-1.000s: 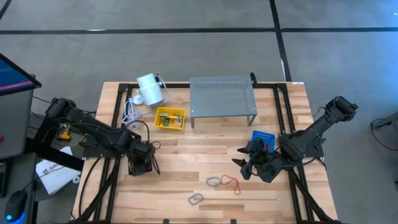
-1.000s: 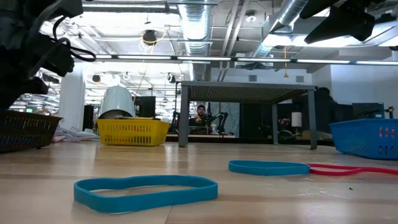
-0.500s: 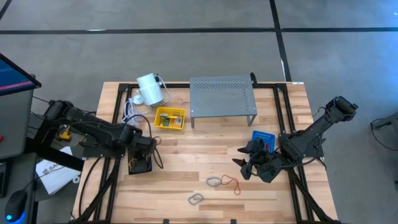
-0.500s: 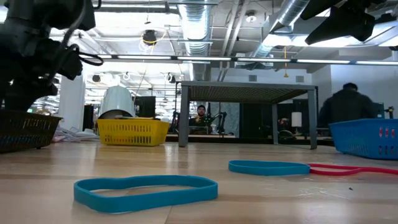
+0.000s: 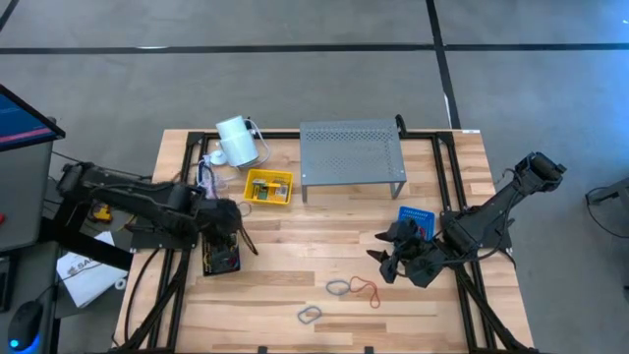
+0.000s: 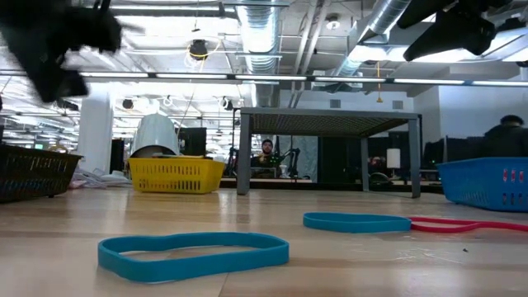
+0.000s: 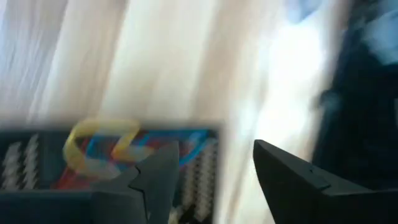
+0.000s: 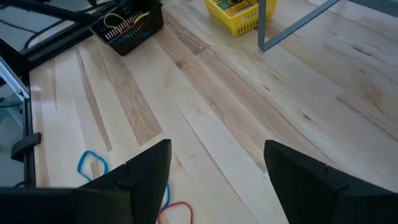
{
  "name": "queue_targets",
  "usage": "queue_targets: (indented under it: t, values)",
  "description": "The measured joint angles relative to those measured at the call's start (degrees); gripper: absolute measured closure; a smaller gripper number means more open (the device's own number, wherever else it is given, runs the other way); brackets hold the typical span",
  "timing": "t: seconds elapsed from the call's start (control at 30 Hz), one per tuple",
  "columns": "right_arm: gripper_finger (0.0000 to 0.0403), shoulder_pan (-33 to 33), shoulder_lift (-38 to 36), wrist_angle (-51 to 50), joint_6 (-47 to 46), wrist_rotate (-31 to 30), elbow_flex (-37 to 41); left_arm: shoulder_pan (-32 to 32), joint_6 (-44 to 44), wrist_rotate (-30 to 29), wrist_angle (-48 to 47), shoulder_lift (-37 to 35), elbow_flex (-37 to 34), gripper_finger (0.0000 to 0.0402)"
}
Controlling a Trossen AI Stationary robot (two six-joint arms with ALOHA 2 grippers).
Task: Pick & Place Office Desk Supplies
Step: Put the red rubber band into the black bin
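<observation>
Three rubber bands lie flat on the wood near the front: a blue one (image 5: 339, 287), a red one (image 5: 366, 291) and another blue one (image 5: 310, 315). A black basket (image 5: 218, 260) at the left holds yellow, blue and red bands (image 7: 118, 146). A yellow basket (image 5: 267, 187) holds crayon boxes. My left gripper (image 5: 232, 236) hangs open just above the black basket's far end, blurred in the left wrist view (image 7: 211, 171). My right gripper (image 5: 388, 258) hovers open above the table, right of the loose bands, with nothing between its fingers (image 8: 217, 165).
A grey perforated shelf (image 5: 352, 152) stands at the far middle, with a white cylinder and coiled cord (image 5: 234, 143) to its left. A blue basket (image 5: 416, 221) sits beside the right arm. Bare wood lies between the black basket and the loose bands.
My left gripper has risen from the black basket and drawn back a little toward the table's far edge, tipping less steeply down. The basket and the loose bands have stayed in place.
</observation>
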State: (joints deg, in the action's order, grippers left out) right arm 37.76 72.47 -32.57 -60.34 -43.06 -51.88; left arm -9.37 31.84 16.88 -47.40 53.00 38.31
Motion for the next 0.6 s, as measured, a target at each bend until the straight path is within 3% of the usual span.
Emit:
queue_targets:
  t: [0.1,0.3,0.47,0.6]
  values:
    - [0.0148,-1.1,0.0,1.4,3.8,3.8,0.0,-0.7,-1.7,0.0,10.9,-3.4,0.5,0.0205]
    - [0.0148,-3.5,0.0,13.1,16.9,10.6,0.0,-3.5,-16.4,-2.2,36.8,-5.1,0.3,0.0214]
    - [0.0149,-5.0,0.0,15.2,18.5,14.5,0.0,-5.1,-26.1,-10.9,41.5,-1.8,0.2,0.0224]
    - [0.0163,-5.6,1.1,13.9,15.3,16.9,0.0,-4.7,-27.1,-15.4,43.7,5.3,0.2,0.0234]
